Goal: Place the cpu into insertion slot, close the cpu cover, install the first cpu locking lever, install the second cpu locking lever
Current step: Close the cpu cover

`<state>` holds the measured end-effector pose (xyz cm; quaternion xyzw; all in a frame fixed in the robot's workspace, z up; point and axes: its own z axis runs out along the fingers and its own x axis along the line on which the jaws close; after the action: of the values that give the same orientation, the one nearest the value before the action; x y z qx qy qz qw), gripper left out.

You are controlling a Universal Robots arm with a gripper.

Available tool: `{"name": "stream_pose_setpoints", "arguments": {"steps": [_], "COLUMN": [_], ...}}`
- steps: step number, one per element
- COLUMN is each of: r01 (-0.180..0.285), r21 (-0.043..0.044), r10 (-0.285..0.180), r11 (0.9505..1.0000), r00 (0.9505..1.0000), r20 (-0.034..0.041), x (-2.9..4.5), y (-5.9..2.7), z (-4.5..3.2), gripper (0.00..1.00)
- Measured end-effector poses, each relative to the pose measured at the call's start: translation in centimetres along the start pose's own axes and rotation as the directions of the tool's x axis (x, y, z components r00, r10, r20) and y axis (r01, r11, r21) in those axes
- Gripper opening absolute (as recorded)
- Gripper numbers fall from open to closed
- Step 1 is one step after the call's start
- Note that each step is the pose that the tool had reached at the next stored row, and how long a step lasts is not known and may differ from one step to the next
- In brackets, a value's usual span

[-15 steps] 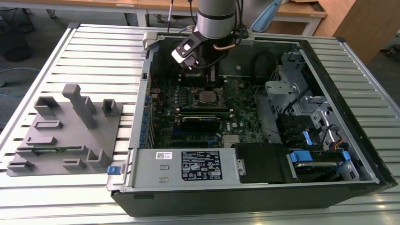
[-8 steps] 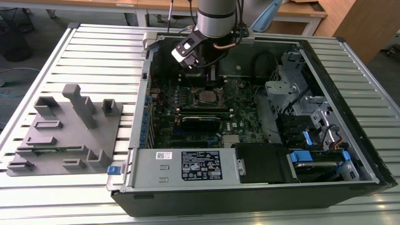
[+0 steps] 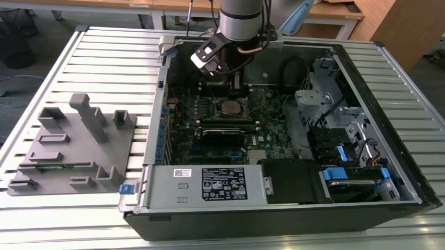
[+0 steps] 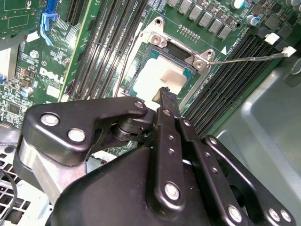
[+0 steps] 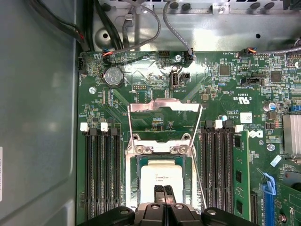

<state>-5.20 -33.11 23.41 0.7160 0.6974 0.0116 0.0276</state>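
The cpu (image 5: 162, 175) lies flat in the insertion slot (image 5: 131, 186), its pale metal top up; it also shows in the second wrist view (image 4: 162, 75). The cpu cover (image 5: 157, 105) stands open, tilted back from the slot, with green board visible through its window. A thin locking lever (image 4: 249, 58) sticks out free beside the slot, and a second lever (image 5: 196, 172) runs along the slot's side. My gripper (image 5: 163, 192) is shut, its black fingertips (image 4: 165, 96) together over the cpu's edge with nothing held. In the exterior view the gripper (image 3: 226, 86) hangs just above the slot (image 3: 228, 108).
Black memory slots (image 5: 101, 174) flank the socket on both sides. The open case has a power supply (image 3: 208, 185) at the front, a drive cage (image 3: 341, 120) on the exterior view's right, and cables (image 3: 292, 67) at the back. A grey fixture block (image 3: 70, 146) sits on the table.
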Motion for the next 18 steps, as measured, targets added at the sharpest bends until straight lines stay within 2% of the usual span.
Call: {"name": "stream_pose_setpoints", "arguments": {"steps": [8,18], "r01": [0.000,0.000], "r21": [0.0000,0.0001], "r10": [0.000,0.000], "r11": [1.0000,1.0000], "r00": [1.0000,1.0000], "r20": [-0.0001,0.0001], "x": [0.00,0.00], "y": [0.02,0.21], "z": [-0.36,-0.42], "gripper": [0.10,0.10]}}
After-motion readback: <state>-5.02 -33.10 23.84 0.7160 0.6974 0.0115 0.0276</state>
